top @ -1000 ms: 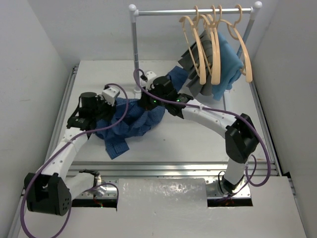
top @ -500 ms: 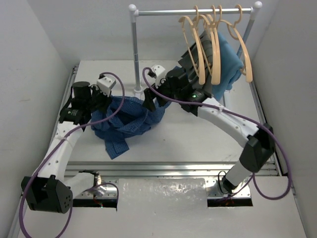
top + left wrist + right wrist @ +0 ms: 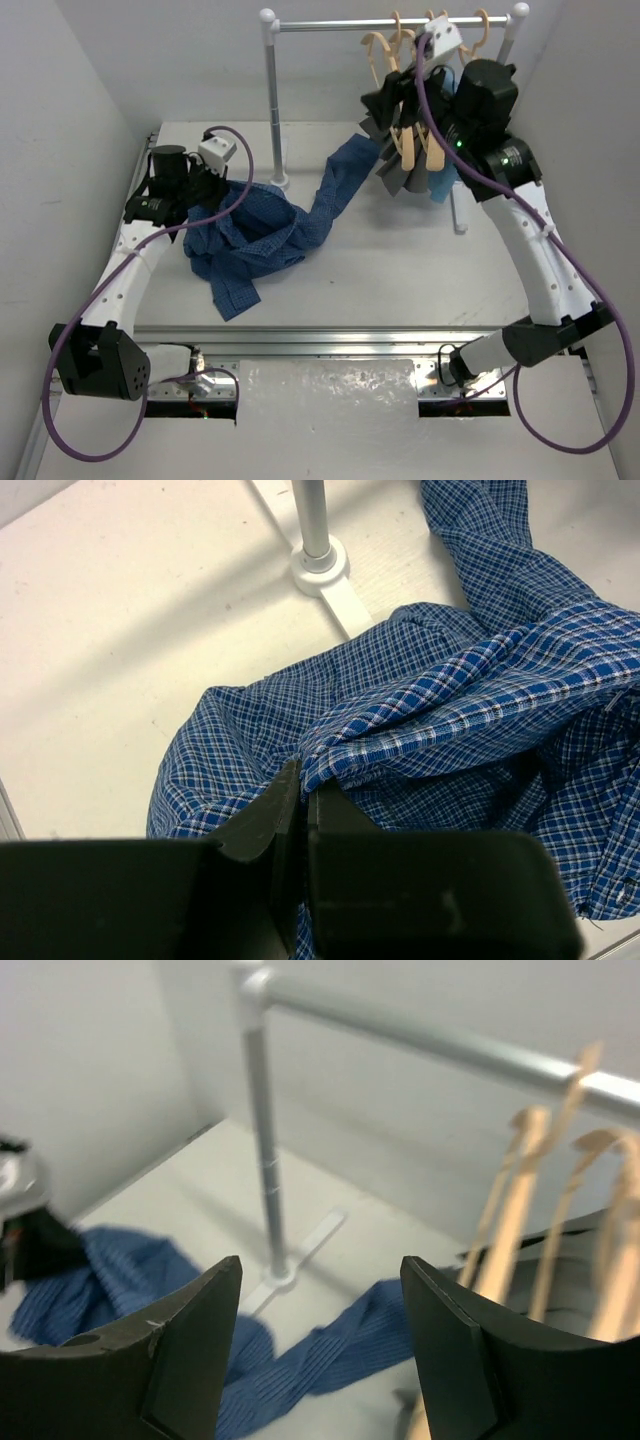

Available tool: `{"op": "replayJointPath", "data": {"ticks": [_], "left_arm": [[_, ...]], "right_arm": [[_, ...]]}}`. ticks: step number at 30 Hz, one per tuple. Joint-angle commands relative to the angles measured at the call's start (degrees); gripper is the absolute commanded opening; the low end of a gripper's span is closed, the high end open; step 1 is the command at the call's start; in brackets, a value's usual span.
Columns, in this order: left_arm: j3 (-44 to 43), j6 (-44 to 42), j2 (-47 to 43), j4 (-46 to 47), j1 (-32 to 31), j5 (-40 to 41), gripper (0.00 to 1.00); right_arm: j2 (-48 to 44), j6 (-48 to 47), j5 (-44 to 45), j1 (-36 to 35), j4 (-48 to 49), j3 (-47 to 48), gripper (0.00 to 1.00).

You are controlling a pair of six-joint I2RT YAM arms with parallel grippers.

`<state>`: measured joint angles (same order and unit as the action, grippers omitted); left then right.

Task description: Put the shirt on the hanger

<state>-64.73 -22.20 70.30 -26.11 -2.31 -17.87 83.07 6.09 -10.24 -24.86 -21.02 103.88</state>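
The dark blue checked shirt [image 3: 262, 235] lies crumpled on the table, one sleeve [image 3: 345, 172] stretching toward the rack. My left gripper [image 3: 205, 188] is at the shirt's left edge. In the left wrist view it [image 3: 300, 780] is shut on a fold of the shirt [image 3: 470, 700]. My right gripper [image 3: 380, 104] is raised beside the pale tan hangers [image 3: 404, 135] on the rail. In the right wrist view it [image 3: 320, 1270] stands open with nothing between its fingers. The hangers [image 3: 505, 1245] are just to its right and the sleeve [image 3: 340, 1355] lies far below.
The rack's rail [image 3: 390, 22] runs across the back, on a left pole [image 3: 272, 100] with a foot [image 3: 322, 565] near the shirt. A grey pleated garment [image 3: 398, 175] and a light blue one [image 3: 441, 186] hang under the hangers. White walls close both sides.
My right gripper let go of the shirt, opened, and swung up and right to the hangers. My left gripper shut on the shirt's left side and shifted slightly back. The sleeve now lies stretched out.
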Motion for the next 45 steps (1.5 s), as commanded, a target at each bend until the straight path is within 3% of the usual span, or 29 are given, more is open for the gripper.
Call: {"op": "replayJointPath", "data": {"ticks": [1,9,14,32,39,45], "left_arm": [[-1.6,0.8,-0.3,1.7,0.1,-1.2,0.0],[0.0,0.5,-0.3,2.5,0.1,-1.2,0.0],[0.5,0.5,-0.3,2.6,0.1,-1.5,0.0],[2.0,0.3,-1.4,2.9,0.1,-2.6,0.0],[2.2,0.1,-1.4,2.8,0.1,-2.5,0.0],[1.5,0.1,-1.8,2.7,0.1,-2.6,0.0]], "right_arm": [[4.2,0.7,0.4,3.4,-1.8,6.9,0.66],[11.1,0.9,1.7,8.7,-4.2,13.9,0.65],[12.0,1.1,3.3,9.2,-2.8,10.6,0.6],[15.2,-3.1,6.5,10.3,-1.7,5.3,0.59],[12.9,-3.1,3.8,10.7,0.4,1.4,0.34],[10.0,-3.9,3.7,10.7,2.2,0.6,0.04]]}}
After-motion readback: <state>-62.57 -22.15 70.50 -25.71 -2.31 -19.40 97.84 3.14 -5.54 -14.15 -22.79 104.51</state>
